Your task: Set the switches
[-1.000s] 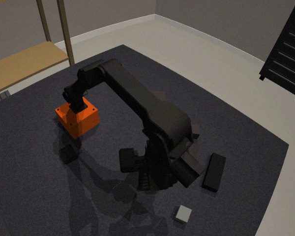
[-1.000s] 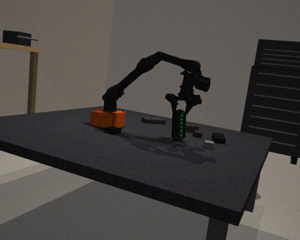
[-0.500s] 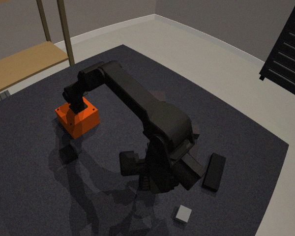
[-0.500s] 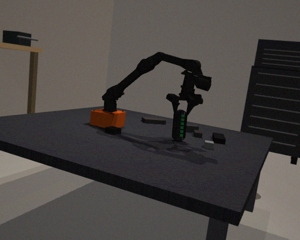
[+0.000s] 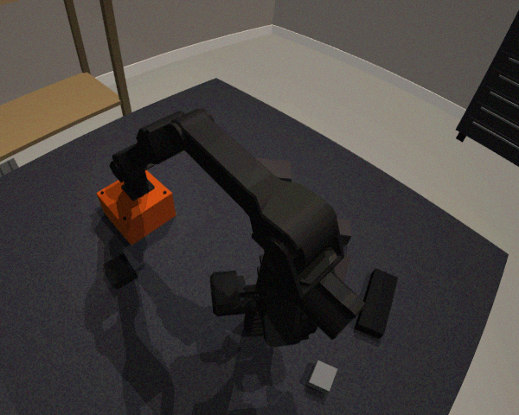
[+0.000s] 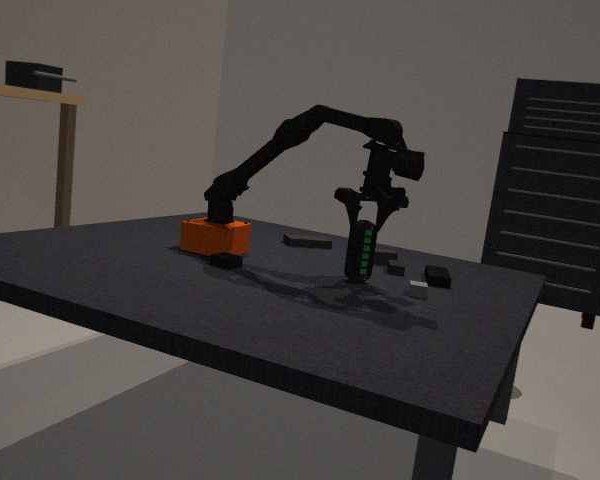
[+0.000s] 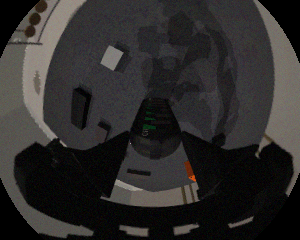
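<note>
Claw (image 5: 262,312) (image 6: 364,227) (image 7: 156,134) fingers pinch the top end of the unit (image 5: 253,325) (image 6: 357,251) (image 7: 156,130), which stands on its end over the table (image 5: 412,241) (image 6: 269,320) (image 7: 80,55). Near the unit is a white block (image 5: 323,376) (image 6: 418,289) (image 7: 112,58). The orange box (image 5: 155,220) (image 6: 202,238) (image 7: 190,170) is well apart from the unit. Green shows on the unit's switches.

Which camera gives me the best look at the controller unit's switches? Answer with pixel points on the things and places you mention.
The exterior view: all six green patches of the switches (image 6: 365,251) (image 7: 150,120) show in a row. The wrist view shows some, steeply foreshortened; in the top view, none are visible.
</note>
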Available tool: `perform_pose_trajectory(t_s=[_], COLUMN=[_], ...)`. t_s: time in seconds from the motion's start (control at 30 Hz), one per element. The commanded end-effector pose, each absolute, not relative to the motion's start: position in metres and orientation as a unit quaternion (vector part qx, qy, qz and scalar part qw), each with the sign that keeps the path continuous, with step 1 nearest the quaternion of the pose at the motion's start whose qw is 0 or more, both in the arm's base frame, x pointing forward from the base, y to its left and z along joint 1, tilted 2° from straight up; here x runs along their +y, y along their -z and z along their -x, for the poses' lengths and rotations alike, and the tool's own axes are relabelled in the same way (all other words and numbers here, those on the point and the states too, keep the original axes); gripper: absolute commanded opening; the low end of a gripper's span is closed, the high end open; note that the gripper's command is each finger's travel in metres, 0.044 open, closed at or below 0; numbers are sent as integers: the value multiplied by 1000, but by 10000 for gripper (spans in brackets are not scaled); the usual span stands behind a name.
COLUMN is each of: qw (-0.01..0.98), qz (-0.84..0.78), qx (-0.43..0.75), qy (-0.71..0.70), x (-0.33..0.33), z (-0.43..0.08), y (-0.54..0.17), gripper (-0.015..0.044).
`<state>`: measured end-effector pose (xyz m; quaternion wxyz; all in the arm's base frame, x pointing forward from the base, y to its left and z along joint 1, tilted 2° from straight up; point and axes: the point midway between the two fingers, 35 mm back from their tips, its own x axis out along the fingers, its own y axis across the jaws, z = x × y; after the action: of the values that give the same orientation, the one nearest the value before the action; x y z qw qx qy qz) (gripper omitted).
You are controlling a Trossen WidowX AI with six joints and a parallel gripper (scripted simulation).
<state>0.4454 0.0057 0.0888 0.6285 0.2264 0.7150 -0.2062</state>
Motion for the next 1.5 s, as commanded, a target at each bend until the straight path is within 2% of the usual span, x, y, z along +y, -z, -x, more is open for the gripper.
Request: perform_pose_trajectory(t_s=[0.0,1.47], qw=[633,671], qz=[-221,-219], qx=[712,677], qy=[209,212], x=[2,-18], z=[-450,-476], y=[-83,-79], gripper=[338,338])
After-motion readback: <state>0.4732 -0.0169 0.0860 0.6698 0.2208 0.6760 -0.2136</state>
